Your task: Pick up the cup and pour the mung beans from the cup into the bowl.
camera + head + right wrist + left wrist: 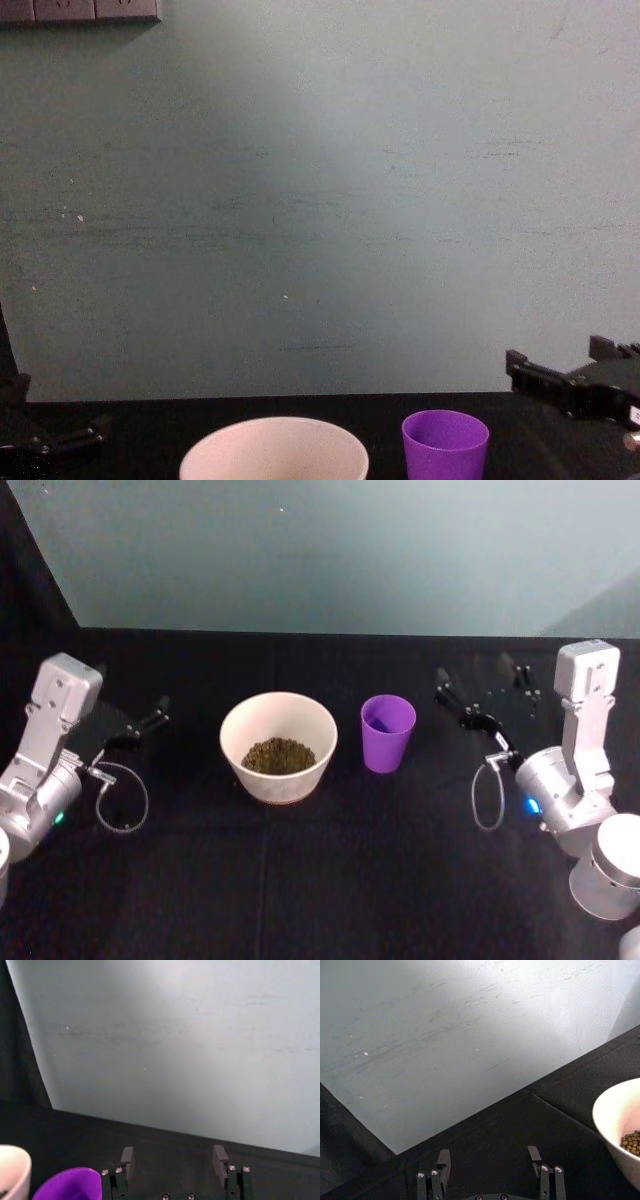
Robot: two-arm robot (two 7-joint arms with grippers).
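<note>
The cup stands upright on the black table, just to the right of the bowl and apart from it; in the head view the cup's inside looks bare, while the mung beans lie in the bowl. The right gripper hangs to the right of the cup, clear of it, with its 2 fingers spread apart and grasping nothing. The left gripper is positioned to the left of the bowl, clear of it, its 2 fingers likewise released and spread.
</note>
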